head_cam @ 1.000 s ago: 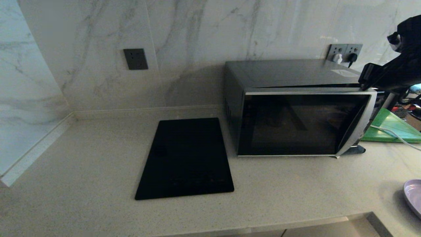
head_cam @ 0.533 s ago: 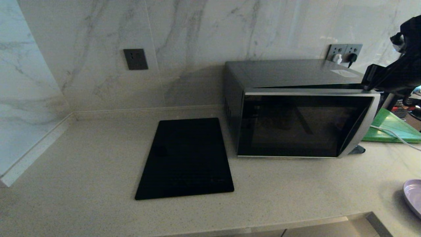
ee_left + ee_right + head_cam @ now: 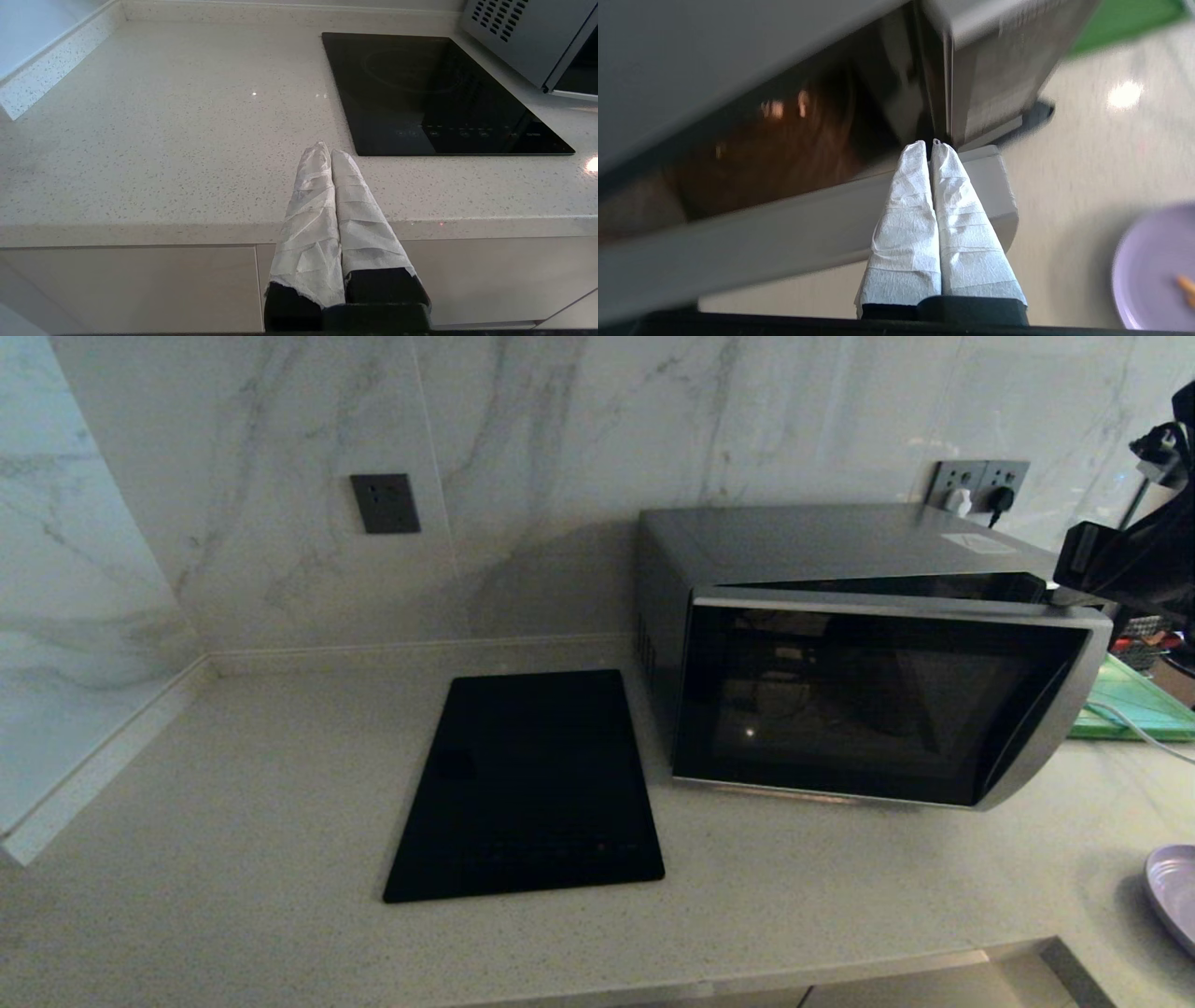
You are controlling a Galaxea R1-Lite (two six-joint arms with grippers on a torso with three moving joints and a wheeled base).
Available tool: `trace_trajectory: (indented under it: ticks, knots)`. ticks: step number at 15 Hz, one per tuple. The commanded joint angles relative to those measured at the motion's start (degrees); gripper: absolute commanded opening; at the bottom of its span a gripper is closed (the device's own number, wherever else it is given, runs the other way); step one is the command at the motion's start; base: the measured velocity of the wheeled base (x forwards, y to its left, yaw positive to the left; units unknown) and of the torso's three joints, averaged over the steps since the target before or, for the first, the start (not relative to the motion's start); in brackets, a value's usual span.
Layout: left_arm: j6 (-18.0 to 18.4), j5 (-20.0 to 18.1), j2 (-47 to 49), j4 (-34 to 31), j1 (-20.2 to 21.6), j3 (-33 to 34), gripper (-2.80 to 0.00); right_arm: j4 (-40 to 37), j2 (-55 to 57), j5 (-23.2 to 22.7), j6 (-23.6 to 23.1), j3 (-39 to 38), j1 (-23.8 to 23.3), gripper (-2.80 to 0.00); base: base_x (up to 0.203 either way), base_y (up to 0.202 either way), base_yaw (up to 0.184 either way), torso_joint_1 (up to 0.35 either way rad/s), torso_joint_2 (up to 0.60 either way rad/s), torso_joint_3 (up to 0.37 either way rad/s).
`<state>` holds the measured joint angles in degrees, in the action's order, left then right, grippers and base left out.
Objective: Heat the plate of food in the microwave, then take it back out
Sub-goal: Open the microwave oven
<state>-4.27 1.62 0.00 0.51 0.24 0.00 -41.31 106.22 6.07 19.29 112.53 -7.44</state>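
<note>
The right gripper (image 3: 930, 143) has its wrapped fingers pressed together, empty, tips hooked behind the free top corner of the microwave (image 3: 840, 644) door, which stands partly ajar. The door looks stiff and hinged, best levered from that far edge. The plate of food (image 3: 1155, 266) sits below and beside the claw on the counter, rigid, smooth, likely slippery, so grip its rim. The left gripper (image 3: 331, 151) rests closed at the counter edge
</note>
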Motion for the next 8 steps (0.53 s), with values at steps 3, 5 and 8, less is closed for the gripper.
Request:
trace_trajectory:
  ticks: [3,5,8]
  knots:
    - [-0.04,0.05,0.09,0.02,0.02,0.00,-2.80,-5.15,-6.01,-1.97,0.36,-2.79,0.80,-2.80,0.000,0.000,0.000,0.000,0.00,0.000]
    - [-0.04,0.05,0.09,0.02,0.02,0.00,-2.80,-6.61,-8.38,-2.64,0.40,-4.91,1.27,-2.80,0.000,0.000,0.000,0.000,0.00,0.000]
    - [-0.04,0.05,0.09,0.02,0.02,0.00,-2.80,-9.54,-11.82,-4.05,0.40,-7.10,1.80,-2.80,0.000,0.000,0.000,0.000,0.00,0.000]
